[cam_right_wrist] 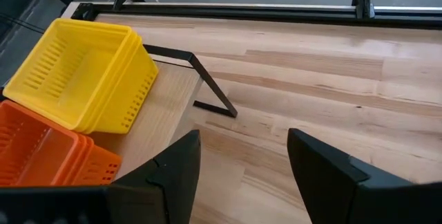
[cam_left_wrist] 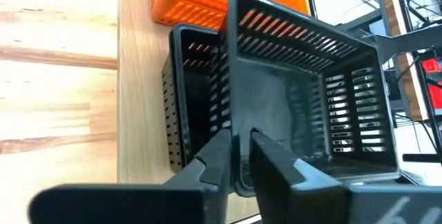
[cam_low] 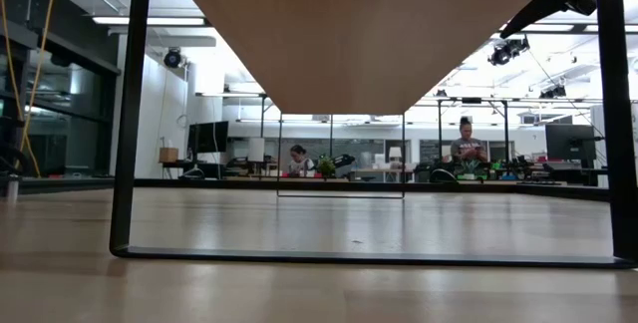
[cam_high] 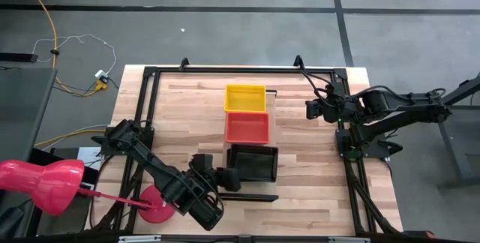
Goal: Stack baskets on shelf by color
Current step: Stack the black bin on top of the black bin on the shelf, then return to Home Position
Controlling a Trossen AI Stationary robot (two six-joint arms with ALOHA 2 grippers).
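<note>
On the shelf [cam_high: 251, 189] stand a yellow basket [cam_high: 246, 97] at the far end, a red-orange one [cam_high: 247, 127] in front of it, and black baskets [cam_high: 253, 163] nearest the front. My left gripper [cam_high: 229, 177] is shut on the upper black basket [cam_left_wrist: 311, 92], which sits tilted in a lower black basket [cam_left_wrist: 186, 92]. My right gripper [cam_high: 311, 109] hangs open to the right of the shelf's far end. Its wrist view shows the wide gap [cam_right_wrist: 242, 162], the yellow basket [cam_right_wrist: 83, 72] and the red-orange one [cam_right_wrist: 41, 151]. My left gripper has the upper black basket's near end wall [cam_left_wrist: 238, 137] between its two fingers, one finger [cam_left_wrist: 269, 158] inside the basket and one [cam_left_wrist: 215, 156] outside. The fingers slant down from the table's near left side. The basket sits tilted, partly nested in the lower black basket.
A pink lamp [cam_high: 45, 183] lies at the table's near left corner, with its round base [cam_high: 157, 205] beside my left arm. A black metal frame [cam_high: 150, 78] runs round the table's edges. Bare wood lies between the shelf and each arm.
</note>
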